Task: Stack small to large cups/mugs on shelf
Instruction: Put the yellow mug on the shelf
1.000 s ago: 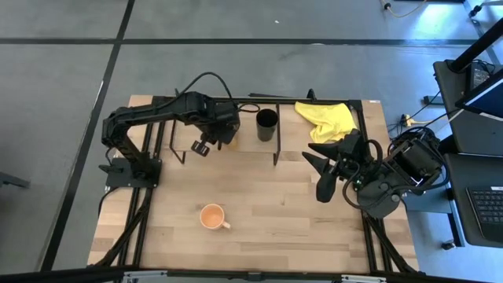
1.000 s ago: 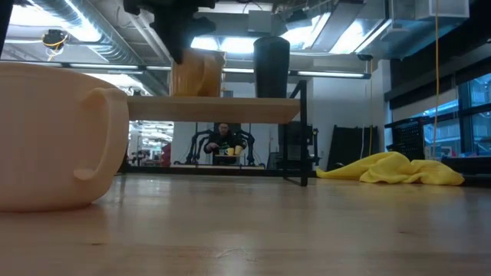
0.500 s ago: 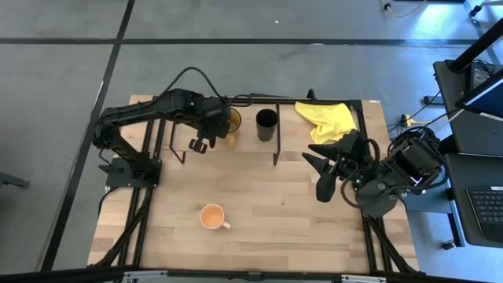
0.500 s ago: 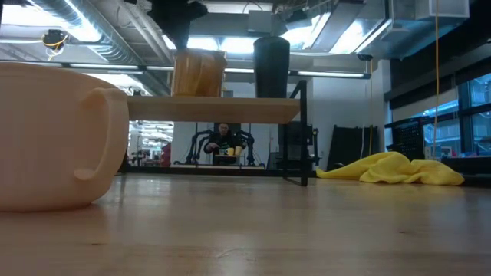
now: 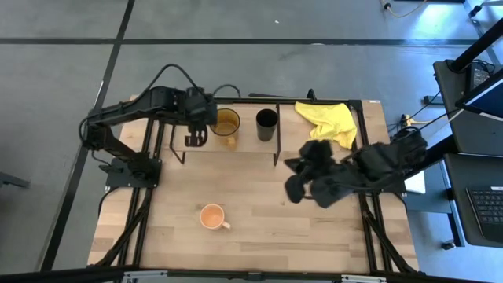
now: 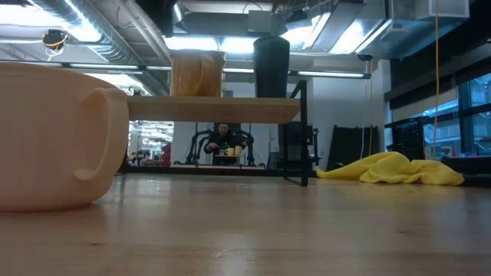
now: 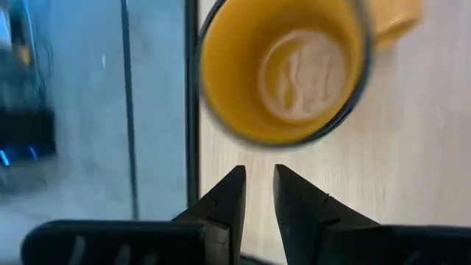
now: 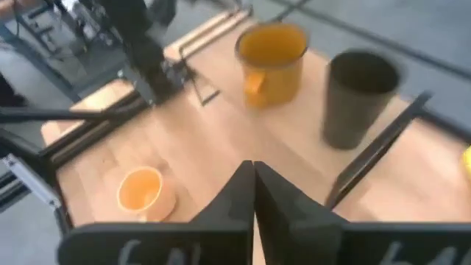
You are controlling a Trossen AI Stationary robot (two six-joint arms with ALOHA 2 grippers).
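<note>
The amber-yellow mug and the small black cup stand upright side by side on the shelf's wooden board. The peach-orange mug stands on the table nearer the front. My left gripper hovers just left of the amber mug. Its fingers are a narrow gap apart with nothing between them. My right gripper is shut and hangs over the table's middle right. It points toward the shelf and holds nothing.
A crumpled yellow cloth lies at the table's far right, beside the shelf's right end. Thin black shelf legs stand in front of the cups. Bare tabletop lies around the peach mug.
My left gripper has risen and drawn back from the amber mug toward the table's left edge, rolling as it went. The mug stays upright on the shelf. My right gripper has shut, dropped lower and swung toward the table's middle.
</note>
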